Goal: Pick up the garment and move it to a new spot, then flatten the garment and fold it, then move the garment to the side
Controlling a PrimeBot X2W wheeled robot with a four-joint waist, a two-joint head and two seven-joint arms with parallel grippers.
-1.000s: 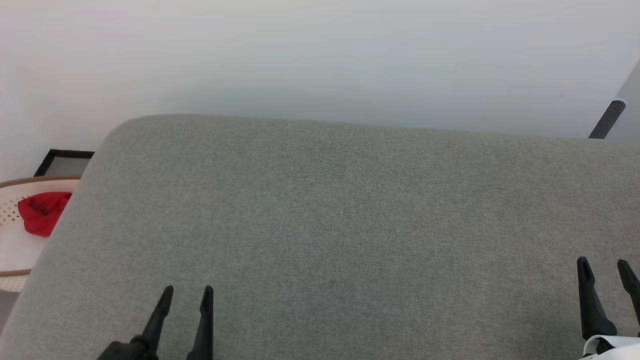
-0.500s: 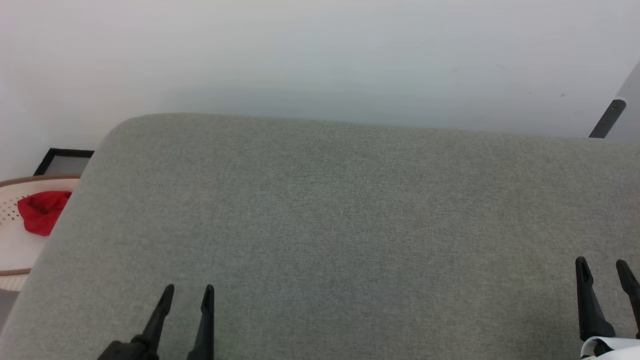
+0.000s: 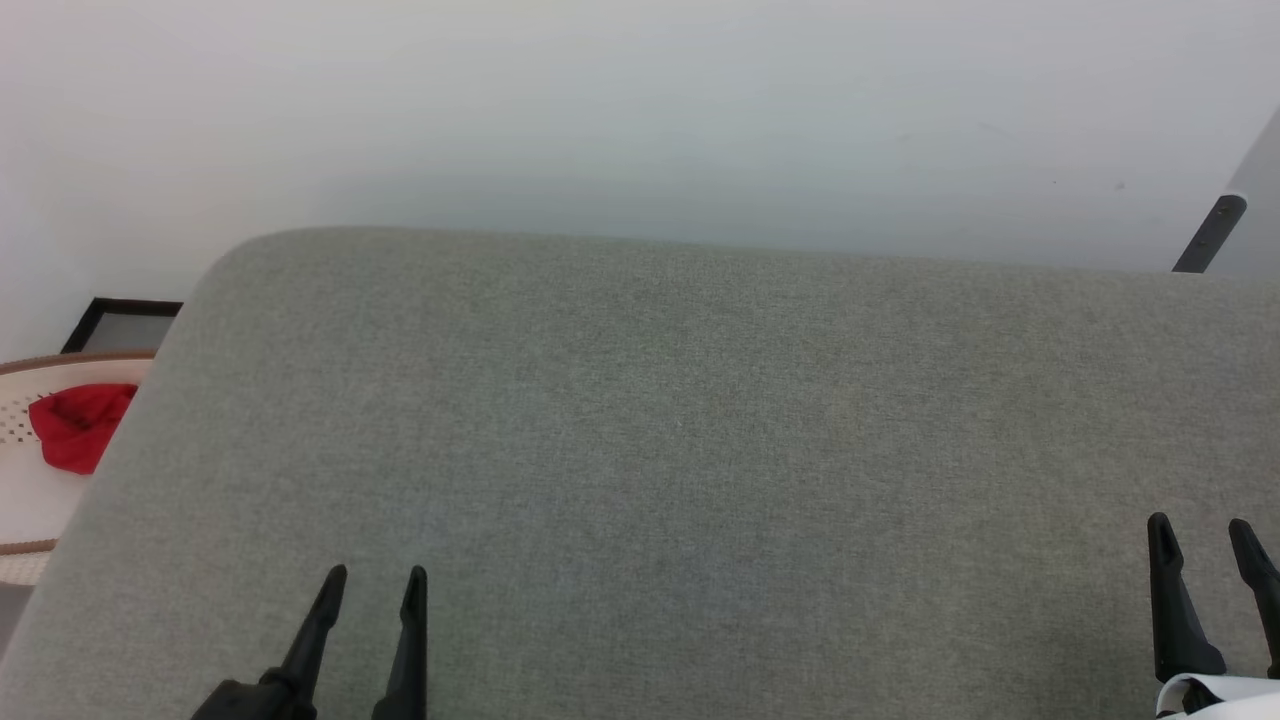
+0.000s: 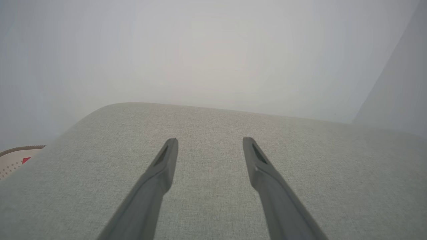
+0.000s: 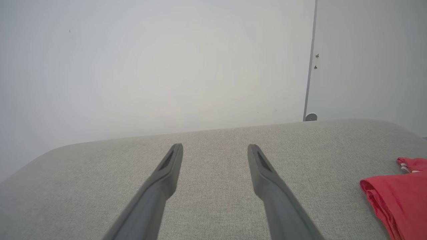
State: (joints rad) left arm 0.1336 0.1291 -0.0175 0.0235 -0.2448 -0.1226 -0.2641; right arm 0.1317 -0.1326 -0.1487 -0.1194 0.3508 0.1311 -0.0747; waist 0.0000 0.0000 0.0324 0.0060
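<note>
Well, nearest us, our left gripper (image 3: pixel 378 572) and right gripper (image 3: pixel 1199 521) hover over the grey cushion (image 3: pixel 640 400), fingers spread and empty. Off to the right gripper's right, the garment (image 5: pixel 397 200) lies folded on the cushion, red with a bit of white trim. We judge it light, limp and rather slippery, so we'd pinch a doubled edge. Farther left, the plain red cloth (image 3: pixel 75 425) in the basket (image 3: pixel 30 495) isn't ours.

Left tool (image 3: pixel 377 575) and right tool (image 3: pixel 1199 525) sit low at either side, tips pointing forward, each with its two dark fingers (image 4: pixel 165 166) spread wide and empty.
</note>
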